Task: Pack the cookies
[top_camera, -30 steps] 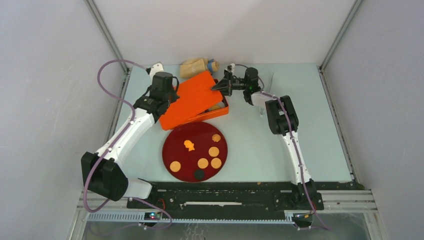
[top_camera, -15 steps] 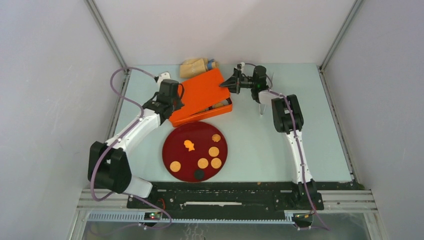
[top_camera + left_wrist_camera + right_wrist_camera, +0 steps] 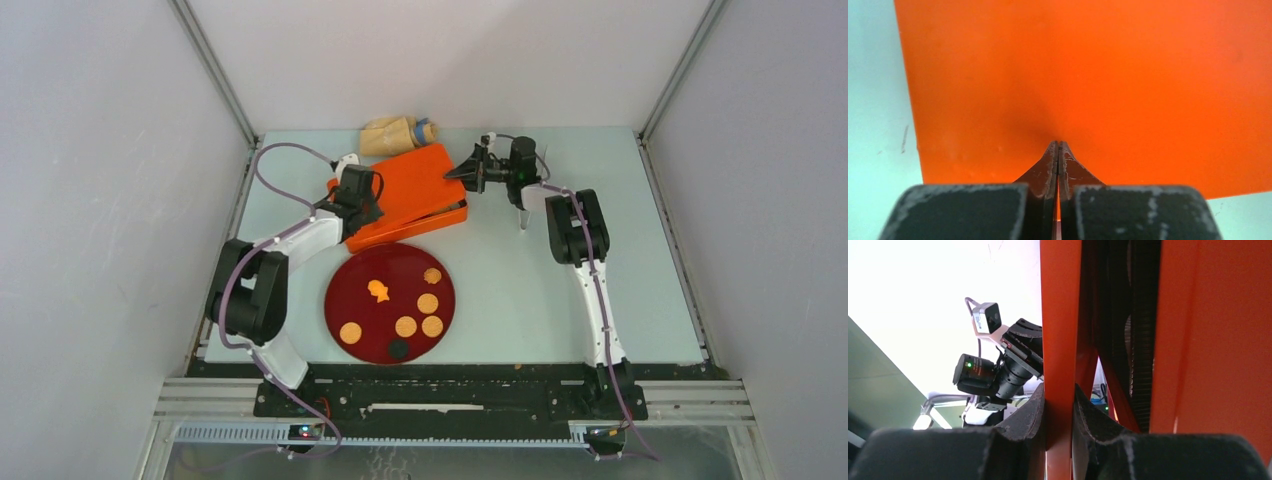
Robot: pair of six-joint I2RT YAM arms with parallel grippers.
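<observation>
An orange lid point(image 3: 415, 185) lies almost flat over an orange box point(image 3: 445, 216) at the back of the table. My left gripper point(image 3: 372, 200) is shut, its tips point(image 3: 1058, 145) resting on the lid's top face point(image 3: 1128, 75). My right gripper point(image 3: 462, 172) is slightly open around the lid's far right edge point(image 3: 1060, 315), one finger on each side point(image 3: 1059, 395). Several orange-tan cookies point(image 3: 405, 326), one dark cookie point(image 3: 398, 349) and an orange irregular cookie point(image 3: 378, 290) lie on the dark red plate point(image 3: 345, 280). The inside of the box is hidden.
A tan wrapped bundle point(image 3: 398, 133) lies behind the box by the back wall. The plate sits just in front of the box, between the two arms. The enclosure walls stand close on the left and right.
The lid has come down from a steep tilt to nearly flat on the box, hiding its contents. Both grippers moved right with it. The left arm folded in toward the box.
</observation>
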